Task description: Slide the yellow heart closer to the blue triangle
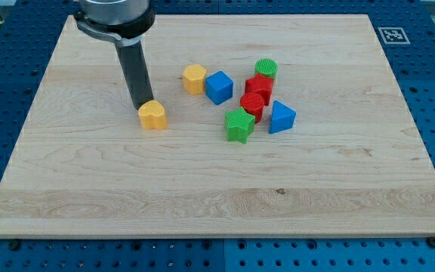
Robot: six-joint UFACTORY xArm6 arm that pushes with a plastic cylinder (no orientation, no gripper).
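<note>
Rod's bare tip (141, 106), holding nothing, touches the upper-left edge of the yellow heart (153, 115) left of centre on the wooden board (127, 196), blue triangle (281, 118) well apart to the view's right, beside a green star (239, 125).

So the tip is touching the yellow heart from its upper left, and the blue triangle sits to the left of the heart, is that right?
Not quite. In the camera view my tip does sit against the yellow heart at its upper left, but the blue triangle lies to the heart's right, beyond the green star, not to its left.
</note>
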